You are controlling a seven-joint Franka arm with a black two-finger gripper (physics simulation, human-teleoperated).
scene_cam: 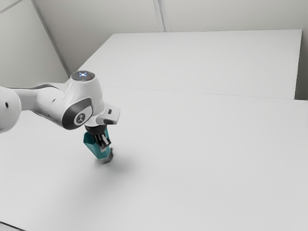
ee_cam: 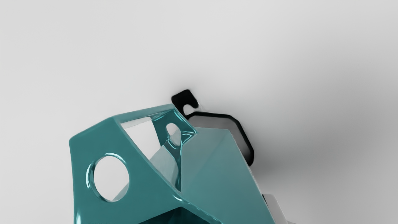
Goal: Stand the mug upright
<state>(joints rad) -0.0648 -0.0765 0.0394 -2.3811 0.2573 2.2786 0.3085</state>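
Walls: pale panels (scene_cam: 216, 14), standing behind the table in the exterior view, with narrow upright seams

Table: white, broad, plain (scene_cam: 207, 159), crossed by one thin line toward its far part; a soft grey shadow (scene_cam: 122, 166) lies on it near the mug

Arm: ours, white with dark joint covers (scene_cam: 86, 101), entering from the exterior view's left and bent down toward the table; a small blue-white light (scene_cam: 83, 74) shows on its top cap

Gripper: ours, black (scene_cam: 104, 143), pointing down at the mug and overlapping its teal body in the exterior view; state of the fingers, released or clenched on the mug: we cannot tell

Mug: by its place at our gripper we take it to be the teal, many-sided piece (ee_cam: 96, 140), glossy, tilted, its wider part raised toward the exterior view's left and its narrower end low, close to the table; in the wrist view we note a large round hole in one face and a smaller one further in

Grey piece: black-edged (ee_cam: 222, 123), low at the mug's narrower end; whether it belongs to the mug we cannot tell

Black hook: small, curved round a pale gap (ee_cam: 183, 96), at the edge of the grey piece, just beside a teal corner of the mug
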